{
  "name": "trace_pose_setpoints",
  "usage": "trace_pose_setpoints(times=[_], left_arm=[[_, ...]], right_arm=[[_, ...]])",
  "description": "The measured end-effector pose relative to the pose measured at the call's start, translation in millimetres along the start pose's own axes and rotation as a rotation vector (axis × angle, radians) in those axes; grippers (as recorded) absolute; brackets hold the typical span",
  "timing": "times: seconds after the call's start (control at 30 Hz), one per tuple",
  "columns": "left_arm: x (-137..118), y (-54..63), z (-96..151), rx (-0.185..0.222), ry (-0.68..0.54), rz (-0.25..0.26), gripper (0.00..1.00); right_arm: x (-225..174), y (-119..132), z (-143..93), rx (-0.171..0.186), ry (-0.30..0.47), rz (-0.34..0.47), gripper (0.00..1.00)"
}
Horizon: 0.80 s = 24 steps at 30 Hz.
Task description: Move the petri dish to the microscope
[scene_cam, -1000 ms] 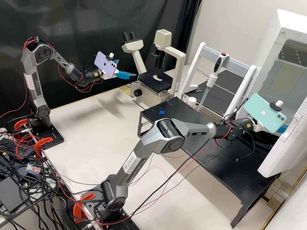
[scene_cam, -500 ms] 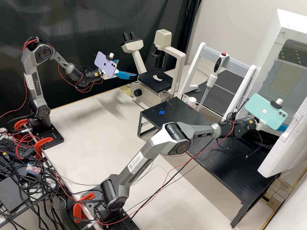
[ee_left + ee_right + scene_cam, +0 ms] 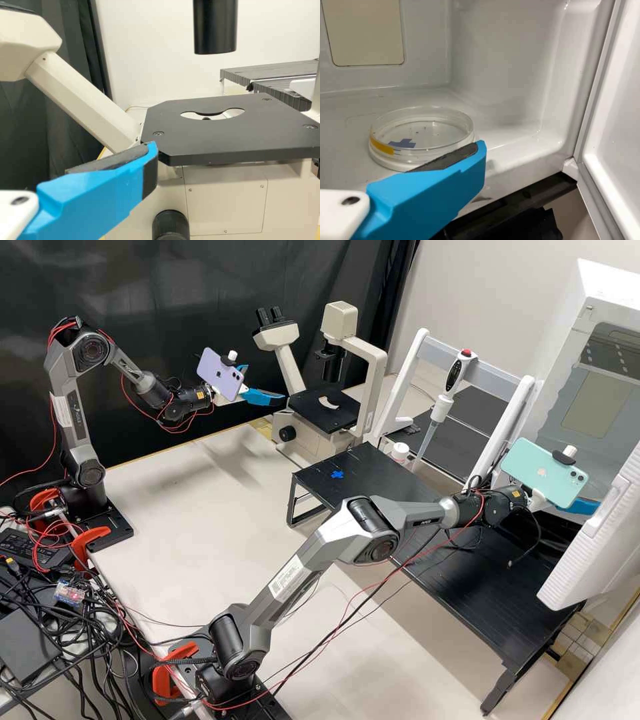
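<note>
In the high view, my left gripper (image 3: 267,383) stands open beside the microscope stage (image 3: 323,412). My right gripper (image 3: 584,506) is at the mouth of the white chamber, partly behind the phone mount. The left wrist view has the left gripper (image 3: 151,160) with one blue finger before the microscope stage (image 3: 225,140); its pad holds nothing. Inside the chamber, the clear petri dish (image 3: 422,155) lies flat on the floor, a yellow mark on its side. The open right gripper (image 3: 479,157) has one finger overlapping the dish's near rim; contact cannot be told.
The chamber's open door (image 3: 593,540) hangs by the right gripper, its inner side (image 3: 615,135) near the dish. A black raised table (image 3: 487,587) with a blue cross (image 3: 337,475) stands under the right forearm. A pipette (image 3: 443,403) hangs on a white frame behind.
The right arm first stretched toward the chamber, its elbow shifting right; then its gripper moved slightly left and down, showing more of a blue finger. My left arm has kept still.
</note>
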State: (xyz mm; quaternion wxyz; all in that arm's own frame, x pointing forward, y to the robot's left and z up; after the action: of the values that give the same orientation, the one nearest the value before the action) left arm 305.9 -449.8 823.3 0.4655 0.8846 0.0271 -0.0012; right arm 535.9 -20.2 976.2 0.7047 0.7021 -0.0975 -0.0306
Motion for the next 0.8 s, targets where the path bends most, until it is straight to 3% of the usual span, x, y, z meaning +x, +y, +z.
trace_pose_setpoints(times=[0.8], left_arm=[[0.0,0.0,0.0,0.0,0.0,0.0,1.0]], right_arm=[[14.0,-3.7,8.6,0.004,-0.027,0.01,1.0]])
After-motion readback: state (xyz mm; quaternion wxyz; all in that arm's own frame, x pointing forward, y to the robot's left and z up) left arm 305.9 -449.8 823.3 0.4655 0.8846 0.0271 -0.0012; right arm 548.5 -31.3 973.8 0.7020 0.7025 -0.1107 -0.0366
